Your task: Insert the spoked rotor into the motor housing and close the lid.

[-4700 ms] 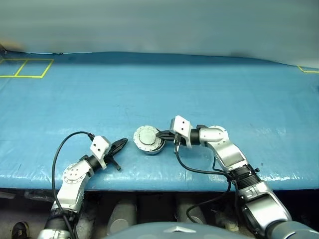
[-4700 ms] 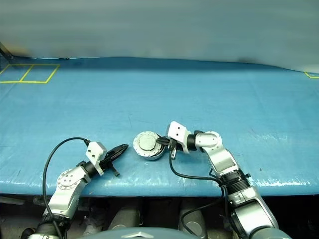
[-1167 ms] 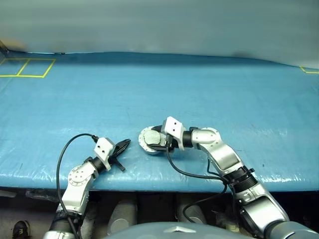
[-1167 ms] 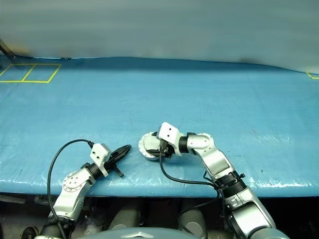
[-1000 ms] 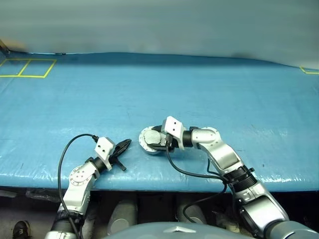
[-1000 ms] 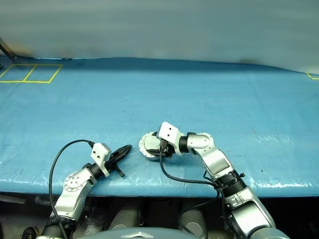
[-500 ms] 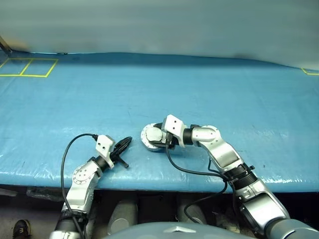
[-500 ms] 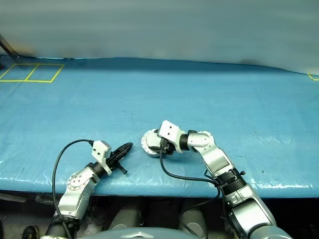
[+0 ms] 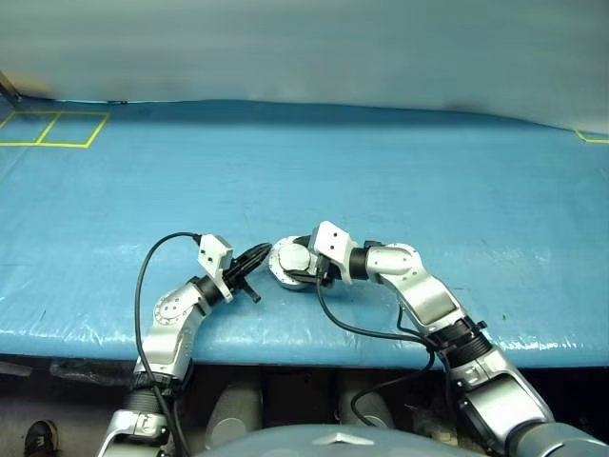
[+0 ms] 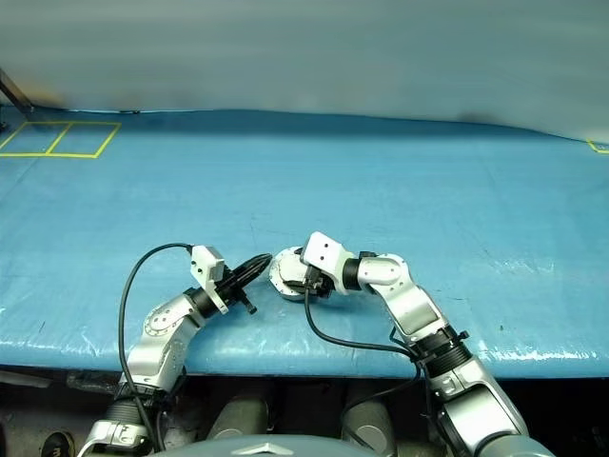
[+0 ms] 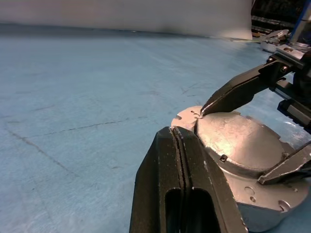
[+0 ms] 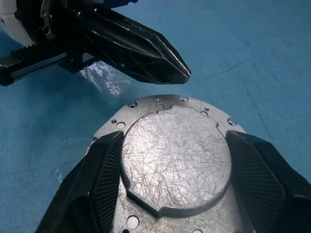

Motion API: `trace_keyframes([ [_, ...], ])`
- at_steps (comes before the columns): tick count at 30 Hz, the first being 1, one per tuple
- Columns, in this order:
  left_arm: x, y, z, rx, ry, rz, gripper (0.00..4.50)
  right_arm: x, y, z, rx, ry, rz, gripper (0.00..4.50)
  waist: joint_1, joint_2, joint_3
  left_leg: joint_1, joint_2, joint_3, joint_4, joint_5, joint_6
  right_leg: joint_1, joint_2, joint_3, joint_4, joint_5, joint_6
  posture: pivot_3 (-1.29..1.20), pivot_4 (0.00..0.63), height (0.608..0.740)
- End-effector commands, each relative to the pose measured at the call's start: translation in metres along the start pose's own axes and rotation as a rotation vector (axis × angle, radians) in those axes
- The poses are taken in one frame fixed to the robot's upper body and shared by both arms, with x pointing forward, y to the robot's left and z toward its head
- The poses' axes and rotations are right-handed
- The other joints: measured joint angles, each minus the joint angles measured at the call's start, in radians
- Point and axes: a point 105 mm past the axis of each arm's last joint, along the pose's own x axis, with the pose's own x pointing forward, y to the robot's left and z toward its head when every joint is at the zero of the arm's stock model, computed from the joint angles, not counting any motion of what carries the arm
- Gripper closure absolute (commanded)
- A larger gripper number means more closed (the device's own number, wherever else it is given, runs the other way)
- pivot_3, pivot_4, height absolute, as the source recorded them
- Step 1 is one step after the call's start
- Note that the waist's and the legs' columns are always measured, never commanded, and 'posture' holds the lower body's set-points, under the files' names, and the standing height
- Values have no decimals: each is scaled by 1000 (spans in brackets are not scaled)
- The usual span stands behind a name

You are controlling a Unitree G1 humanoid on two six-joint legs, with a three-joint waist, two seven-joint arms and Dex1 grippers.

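From the head view, the housing (image 9: 288, 264) sits lid-down-shut near the blue worktop's (image 9: 381, 162) front edge. Left wrist: left pincer (image 11: 176, 130) pressed together, tip beside the lid (image 11: 235, 141). Right wrist: right pincer (image 12: 177, 160) pinching the lid's raised disc.

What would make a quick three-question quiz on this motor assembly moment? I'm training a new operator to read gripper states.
1. True or false: the left gripper has its two black fingers pressed together.
2. What do the right gripper fingers straddle? A) a yellow tape square B) the round silver-grey metal lid on the squat silver motor housing C) a black cable
3. Fill in: the assembly rests on a ____ table cover.

Key: 1 true; 2 B; 3 blue.
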Motion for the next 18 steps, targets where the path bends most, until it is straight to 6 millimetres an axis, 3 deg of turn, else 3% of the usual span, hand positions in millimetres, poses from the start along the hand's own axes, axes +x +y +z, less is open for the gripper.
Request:
trace_keyframes([
  [1,4,-5,-4,5,40,-53,4500,-3,1,-27,40,108,-28,1499,0,0,0,0,0,0,0,0,0,0,0,0,0,0,0,0,150,740],
  [6,3,-1,-29,70,203,-35,4500,-4,-2,-25,37,96,-56,1499,3,0,-1,1,0,0,0,0,0,0,0,0,0,0,0,0,150,740],
  [13,4,-5,-28,67,185,-37,4500,-7,-3,-19,66,62,-58,1499,5,-1,-2,5,-1,0,0,-4,-6,1,-2,0,-1,0,0,0,150,740],
  [17,3,-7,-29,56,179,-36,4500,-9,-7,-14,64,37,-77,118,8,-1,-2,4,-1,0,0,-1,-1,1,-2,0,-1,0,0,0,150,740],
  [18,2,-8,-30,51,181,-37,4500,-8,-7,-14,62,39,-75,50,9,-1,-2,4,-1,0,0,-1,-1,1,-2,0,-2,0,0,0,150,740],
])
